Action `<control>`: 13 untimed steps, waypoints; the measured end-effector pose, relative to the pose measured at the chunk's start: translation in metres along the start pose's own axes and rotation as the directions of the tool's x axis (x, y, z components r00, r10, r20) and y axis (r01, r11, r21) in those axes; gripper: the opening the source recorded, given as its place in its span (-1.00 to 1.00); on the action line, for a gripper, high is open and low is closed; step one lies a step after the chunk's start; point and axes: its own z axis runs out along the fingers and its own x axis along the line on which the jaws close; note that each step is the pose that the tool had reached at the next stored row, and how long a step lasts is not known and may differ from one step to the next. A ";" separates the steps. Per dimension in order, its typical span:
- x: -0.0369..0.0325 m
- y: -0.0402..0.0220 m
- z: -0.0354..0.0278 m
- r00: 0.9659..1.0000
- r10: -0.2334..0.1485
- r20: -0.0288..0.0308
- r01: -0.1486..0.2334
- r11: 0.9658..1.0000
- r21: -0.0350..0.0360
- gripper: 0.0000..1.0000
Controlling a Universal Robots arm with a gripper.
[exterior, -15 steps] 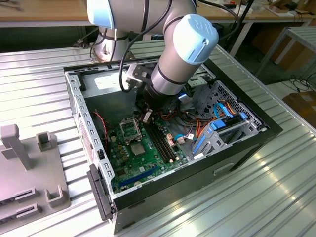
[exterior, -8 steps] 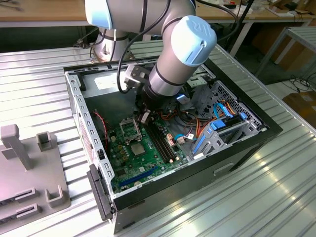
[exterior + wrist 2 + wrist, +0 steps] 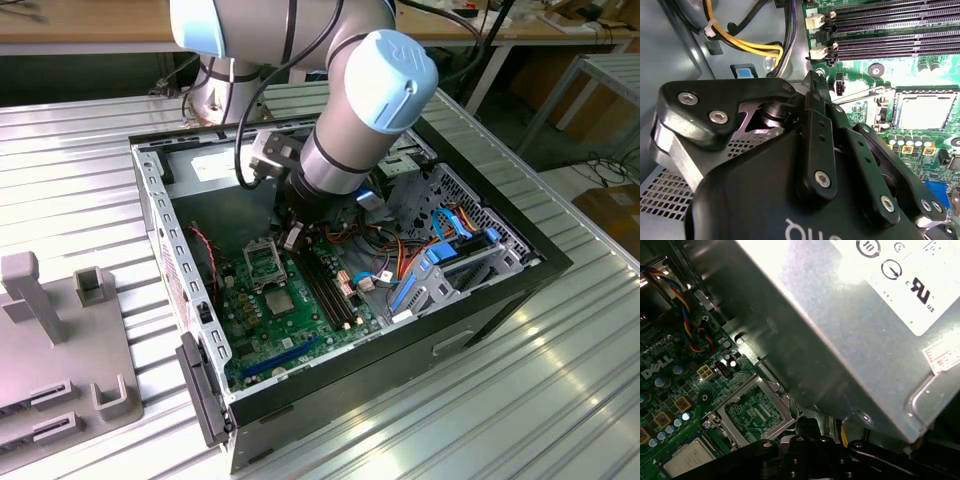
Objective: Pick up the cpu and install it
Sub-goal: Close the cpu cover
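Gripper [image 3: 292,236] hung inside computer case [image 3: 520,262]; jaws were shut and empty. Cpu [image 3: 278,302] lay flat on motherboard [image 3: 262,335], beside open socket frame [image 3: 262,262], ungrasped. Step judged: closing of socket frame; frame called for lowering over thin chip.

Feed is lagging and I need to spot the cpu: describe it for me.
In the open computer case, find the green motherboard. The cpu is the small flat silver-grey square beside the long black memory slots; its plain metal face sets it apart.
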 end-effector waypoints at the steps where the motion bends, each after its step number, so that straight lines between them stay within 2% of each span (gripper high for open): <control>1: 0.0000 0.0001 -0.0006 1.000 -0.001 0.000 0.001 1.000 0.000 -0.79; 13: -0.0008 0.0016 -0.0067 1.000 -0.011 -0.003 0.011 1.000 -0.001 -0.79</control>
